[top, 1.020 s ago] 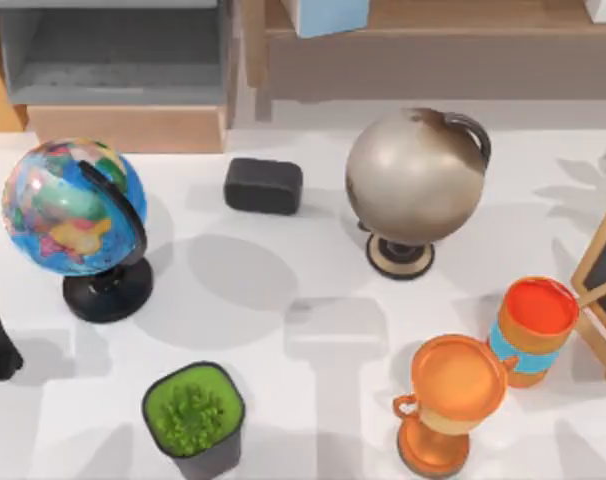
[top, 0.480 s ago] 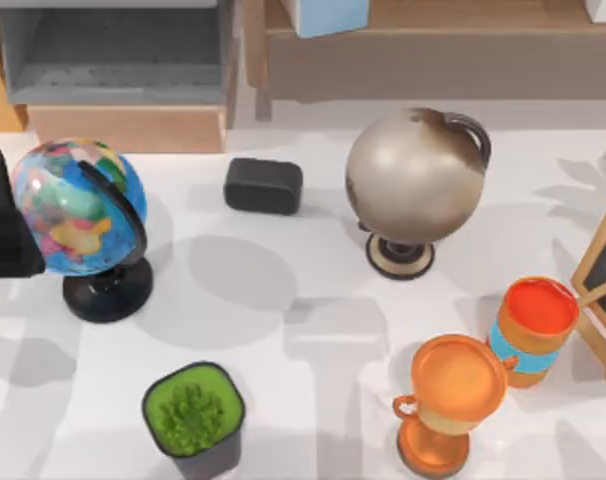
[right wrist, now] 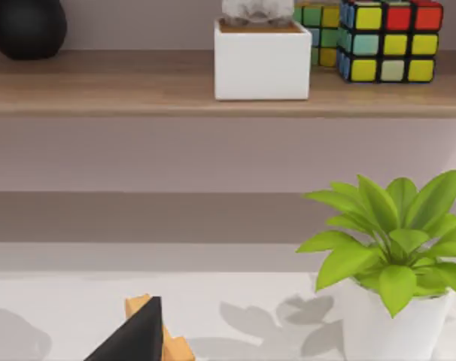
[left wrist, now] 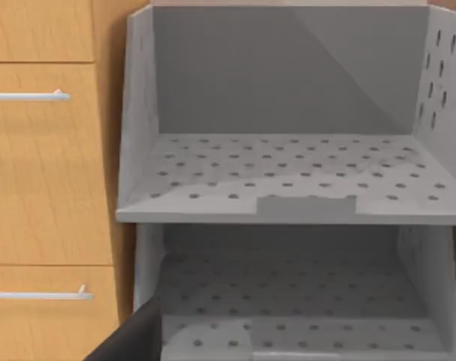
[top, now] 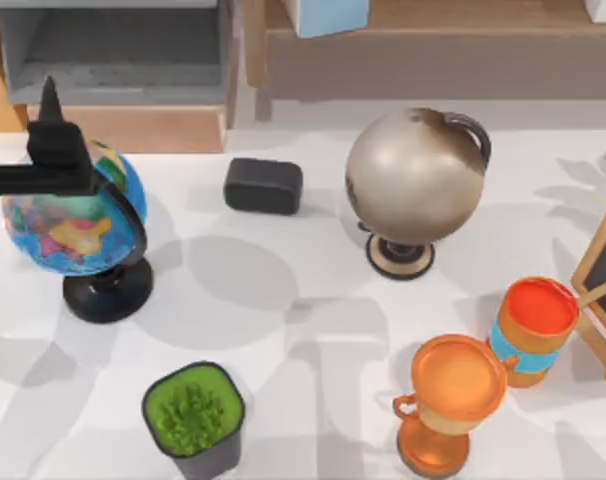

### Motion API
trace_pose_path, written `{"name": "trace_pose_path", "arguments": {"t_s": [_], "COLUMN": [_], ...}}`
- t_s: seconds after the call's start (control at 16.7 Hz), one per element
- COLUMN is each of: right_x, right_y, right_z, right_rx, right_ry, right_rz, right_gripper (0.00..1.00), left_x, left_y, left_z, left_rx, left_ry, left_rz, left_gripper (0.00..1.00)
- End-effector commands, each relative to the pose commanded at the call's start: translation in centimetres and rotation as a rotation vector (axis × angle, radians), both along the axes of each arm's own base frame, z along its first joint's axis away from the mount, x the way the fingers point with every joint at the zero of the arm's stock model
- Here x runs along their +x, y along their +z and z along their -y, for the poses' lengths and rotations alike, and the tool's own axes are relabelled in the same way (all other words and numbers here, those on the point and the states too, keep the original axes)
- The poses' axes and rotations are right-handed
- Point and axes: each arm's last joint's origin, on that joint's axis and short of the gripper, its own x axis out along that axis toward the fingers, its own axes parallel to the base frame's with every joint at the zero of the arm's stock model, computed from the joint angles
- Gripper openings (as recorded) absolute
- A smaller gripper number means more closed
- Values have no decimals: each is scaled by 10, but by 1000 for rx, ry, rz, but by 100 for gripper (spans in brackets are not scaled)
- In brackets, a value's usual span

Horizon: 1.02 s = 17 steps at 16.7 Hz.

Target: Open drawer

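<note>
At the table's back left stands an open tray unit [top: 113,60], with the left gripper [top: 49,125] just before it and over the globe [top: 73,215]. A small block [top: 263,186] lies between that globe and a second globe [top: 415,180]; nearer the front are a potted plant [top: 193,418], a trophy cup [top: 453,400] and, to its right, what may be a cup [top: 535,328]. In the left wrist view, cabinet drawers [left wrist: 47,165] sit beside the trays.

A leafy potted plant [right wrist: 390,256] stands below a wooden shelf [right wrist: 138,94].
</note>
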Motion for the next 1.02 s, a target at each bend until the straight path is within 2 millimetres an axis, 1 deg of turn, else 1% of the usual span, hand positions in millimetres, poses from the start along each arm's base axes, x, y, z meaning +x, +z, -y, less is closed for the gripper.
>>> {"name": "trace_pose_path", "arguments": {"t_s": [0.3, 0.36, 0.48, 0.6, 0.78, 0.9, 1.02], "right_x": [0, 0, 0, 0, 0, 0, 0], "right_y": [0, 0, 0, 0, 0, 0, 0], "right_z": [0, 0, 0, 0, 0, 0, 0], "right_rx": [0, 0, 0, 0, 0, 0, 0], "right_ry": [0, 0, 0, 0, 0, 0, 0], "right_rz": [0, 0, 0, 0, 0, 0, 0], "right_gripper": [100, 100, 100, 100, 100, 100, 100], "left_x": [0, 2, 12, 29, 67, 97, 127], "left_y": [-1, 0, 4, 8, 11, 8, -1], "left_z": [-1, -1, -5, -12, -31, -50, -75], "left_rx": [1, 10, 60, 146, 331, 482, 648], "left_ry": [2, 5, 19, 37, 62, 75, 83], "left_rz": [-2, 0, 7, 12, 15, 13, 8], "left_gripper": [100, 100, 100, 100, 100, 100, 100]}}
